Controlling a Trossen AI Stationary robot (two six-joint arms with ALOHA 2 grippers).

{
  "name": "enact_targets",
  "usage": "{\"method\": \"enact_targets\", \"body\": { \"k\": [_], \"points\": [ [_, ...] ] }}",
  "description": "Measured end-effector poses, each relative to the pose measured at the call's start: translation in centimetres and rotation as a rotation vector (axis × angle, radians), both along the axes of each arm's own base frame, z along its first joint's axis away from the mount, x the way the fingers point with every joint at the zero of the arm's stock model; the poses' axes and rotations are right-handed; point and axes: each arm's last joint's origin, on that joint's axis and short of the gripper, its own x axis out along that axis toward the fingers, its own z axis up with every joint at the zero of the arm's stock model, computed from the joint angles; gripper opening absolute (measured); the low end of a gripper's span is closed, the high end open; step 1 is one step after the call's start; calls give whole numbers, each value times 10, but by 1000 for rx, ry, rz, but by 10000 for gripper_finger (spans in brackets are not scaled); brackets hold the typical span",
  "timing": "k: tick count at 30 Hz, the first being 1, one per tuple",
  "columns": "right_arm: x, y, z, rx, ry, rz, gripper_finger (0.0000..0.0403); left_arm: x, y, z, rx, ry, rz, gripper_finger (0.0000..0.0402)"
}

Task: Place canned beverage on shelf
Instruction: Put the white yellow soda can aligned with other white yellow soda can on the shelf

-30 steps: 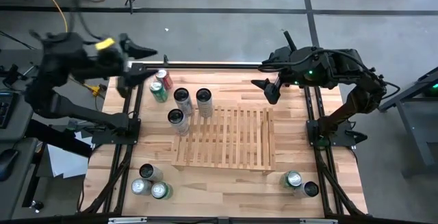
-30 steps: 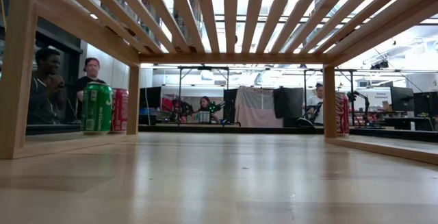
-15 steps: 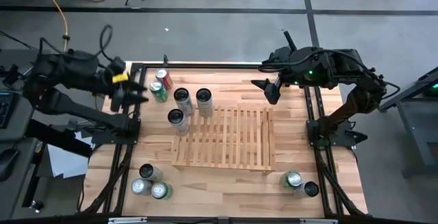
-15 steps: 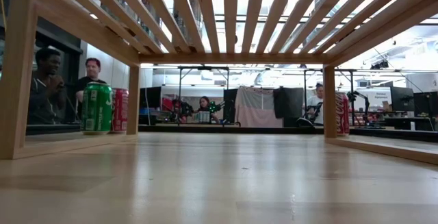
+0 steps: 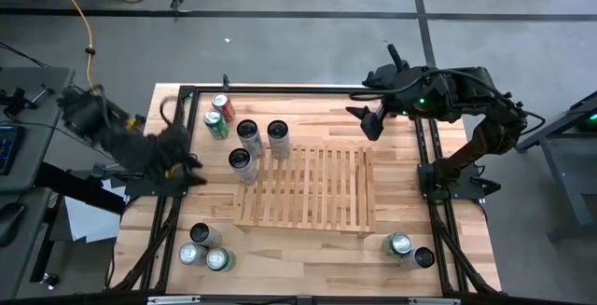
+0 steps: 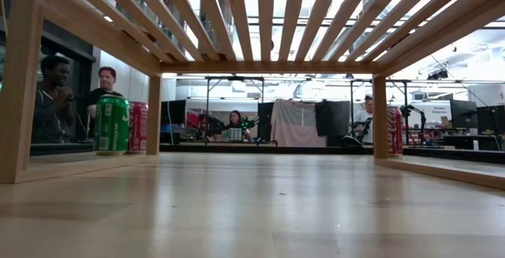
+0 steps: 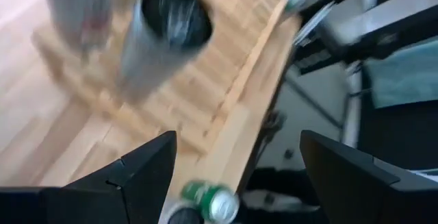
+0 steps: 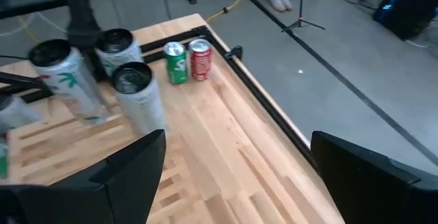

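Observation:
The slatted wooden shelf (image 5: 306, 188) lies on the tabletop, with three tall cans on its slats. The three tall silver cans (image 5: 248, 137) (image 5: 278, 139) (image 5: 243, 165) stand upright on their bases at its far left corner. A green can (image 5: 215, 124) and a red can (image 5: 222, 105) stand just beyond them. My left gripper (image 5: 182, 160) is open and hangs above the table's left edge, left of the tall cans; one tall can (image 7: 164, 39) shows blurred in its wrist view. My right gripper (image 5: 373, 118) is open and raised over the far right of the table, looking toward the cans (image 8: 140, 97).
Three cans (image 5: 205, 247) stand at the near left corner and two cans (image 5: 410, 251) at the near right. Black frame rails (image 5: 177, 202) run along the table's sides. In the low view, people sit in the room beyond the table.
My left gripper has swung from the far left corner toward the near edge along the table's left side, sinking and rolling as it went; it stays open. The right arm and all the cans have kept still.

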Motion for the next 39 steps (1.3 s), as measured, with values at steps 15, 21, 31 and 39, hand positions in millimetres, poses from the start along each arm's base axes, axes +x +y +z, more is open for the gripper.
{"method": "enact_targets", "body": {
  "k": [15, 21, 31, 39],
  "points": [
    [-1, -1, 0, -85, 40, 13, 350, -11, -92, -82, -227, 404, 480, 300],
    [0, -1, 0, -55, 22, -4, 350, 0, -108, -111, -195, 548, 545, 300],
    [0, 0, -1, 131, -74, -97, 350, 17, -114, -132, -114, 625, 551, 300],
    [-1, 2, -3, 216, -72, -98, 350, 24, -122, -145, -90, 587, 541, 300]
  ]
}}
